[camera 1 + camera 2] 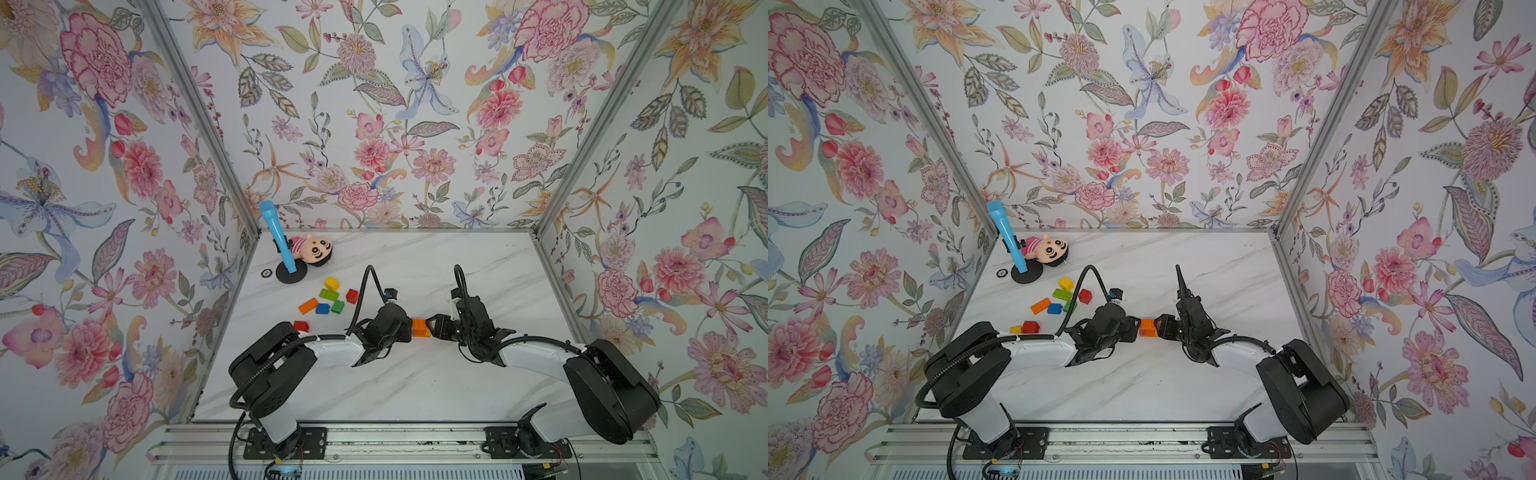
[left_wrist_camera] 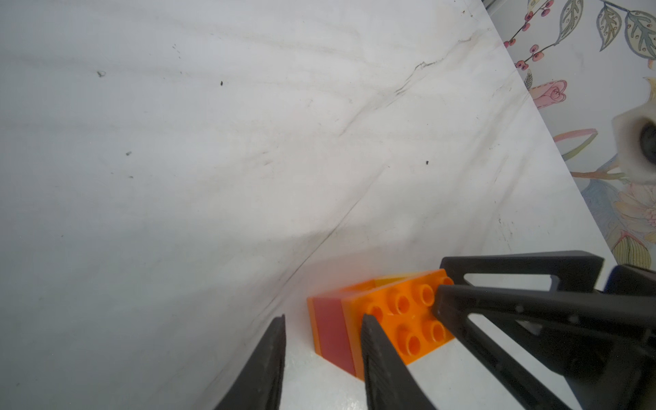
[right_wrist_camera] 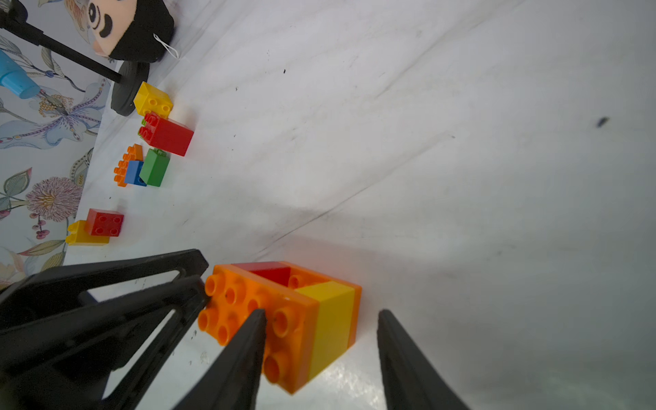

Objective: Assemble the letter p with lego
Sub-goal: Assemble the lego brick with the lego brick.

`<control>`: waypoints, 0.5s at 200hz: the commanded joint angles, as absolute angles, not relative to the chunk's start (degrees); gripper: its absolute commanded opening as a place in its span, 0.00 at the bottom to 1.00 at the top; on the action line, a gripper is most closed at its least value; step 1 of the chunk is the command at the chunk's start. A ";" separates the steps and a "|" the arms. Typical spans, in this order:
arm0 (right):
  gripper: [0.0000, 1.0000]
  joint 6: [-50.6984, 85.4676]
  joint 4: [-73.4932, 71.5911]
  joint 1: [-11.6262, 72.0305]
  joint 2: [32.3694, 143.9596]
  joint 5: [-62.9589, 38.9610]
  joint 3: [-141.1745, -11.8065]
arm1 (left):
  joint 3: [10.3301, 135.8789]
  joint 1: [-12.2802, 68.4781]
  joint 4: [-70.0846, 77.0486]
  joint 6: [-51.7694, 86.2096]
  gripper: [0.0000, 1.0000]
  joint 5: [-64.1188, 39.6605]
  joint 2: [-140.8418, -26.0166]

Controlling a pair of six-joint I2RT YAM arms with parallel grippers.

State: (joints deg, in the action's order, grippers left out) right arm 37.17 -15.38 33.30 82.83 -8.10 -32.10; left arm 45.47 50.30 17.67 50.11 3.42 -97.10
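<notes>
Left pincer [image 2: 323, 317] narrowly spread, right pincer [image 3: 322, 311] widely spread, flanking orange lego stack [image 1: 420, 327]; forearms low, angled inward.

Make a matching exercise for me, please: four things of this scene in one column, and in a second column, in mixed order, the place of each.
Things
1. doll
2. blue tube
3. orange block
4. ring

Places
A. between the left gripper and the right gripper
B. held tilted on the black stand
C. lying near the back edge of the table
D. flat on the table, between the stand and the left wall

Pairs: 1-C, 2-B, 3-A, 4-D
</notes>
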 commanded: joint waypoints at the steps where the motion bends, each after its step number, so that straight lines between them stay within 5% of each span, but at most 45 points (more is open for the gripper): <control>1: 0.55 37.35 -13.19 33.40 81.22 -8.58 -32.15 | 47.15 51.40 14.23 48.17 0.40 3.00 -97.78; 100: 0.66 32.93 -7.85 29.17 73.14 -8.93 -33.27 | 47.14 45.71 7.86 42.42 0.59 7.10 -86.59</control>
